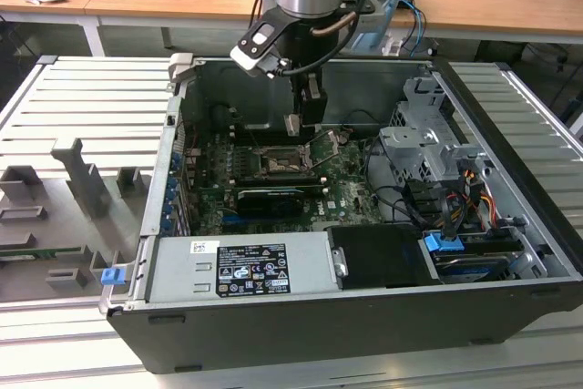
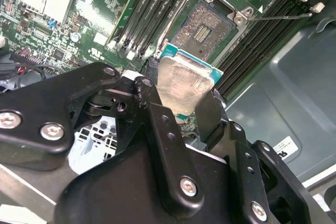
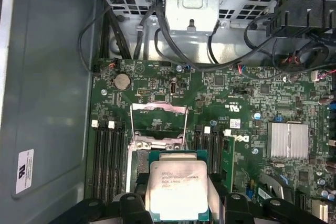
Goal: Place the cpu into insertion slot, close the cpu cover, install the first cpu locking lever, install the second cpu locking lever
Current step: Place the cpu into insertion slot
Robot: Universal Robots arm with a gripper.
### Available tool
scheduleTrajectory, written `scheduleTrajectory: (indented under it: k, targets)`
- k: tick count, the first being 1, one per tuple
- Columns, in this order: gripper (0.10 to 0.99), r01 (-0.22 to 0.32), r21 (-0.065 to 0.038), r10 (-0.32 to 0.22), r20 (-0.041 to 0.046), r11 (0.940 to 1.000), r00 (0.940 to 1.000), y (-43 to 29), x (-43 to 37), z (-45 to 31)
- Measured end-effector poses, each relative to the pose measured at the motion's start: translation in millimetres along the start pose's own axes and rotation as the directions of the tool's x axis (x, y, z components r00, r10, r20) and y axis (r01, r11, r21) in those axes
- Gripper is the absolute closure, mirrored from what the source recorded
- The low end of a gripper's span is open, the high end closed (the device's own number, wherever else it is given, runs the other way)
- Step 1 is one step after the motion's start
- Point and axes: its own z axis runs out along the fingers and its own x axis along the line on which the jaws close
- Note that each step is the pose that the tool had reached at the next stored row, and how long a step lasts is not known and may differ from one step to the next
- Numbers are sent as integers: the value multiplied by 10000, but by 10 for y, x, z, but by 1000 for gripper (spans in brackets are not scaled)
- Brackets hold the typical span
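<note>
My gripper is shut on the cpu, a pale silver square chip with a teal edge, pinched between two black fingers. In the exterior view the gripper hangs inside the open computer case, a little above the insertion slot. The insertion slot lies bare, its dark contact field ringed by a silvery rim. In the first wrist view the cpu hides most of the slot, and the cpu cover stands swung open just beyond it. A thin locking lever sticks out beside the slot.
Long black memory slots flank the socket on both sides. A finned heatsink, a silver drive cage with cable bundles, and the power supply crowd the case. The case walls rise around the motherboard.
</note>
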Motion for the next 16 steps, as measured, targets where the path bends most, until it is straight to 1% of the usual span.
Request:
scheduleTrajectory:
  k: [14, 16]
  targets:
    - [561, -120, 10, 120, 10, 9999, 9999, -7, -3, 92]
    - [561, -124, 6, 124, -26, 9999, 9999, -10, -3, 109]
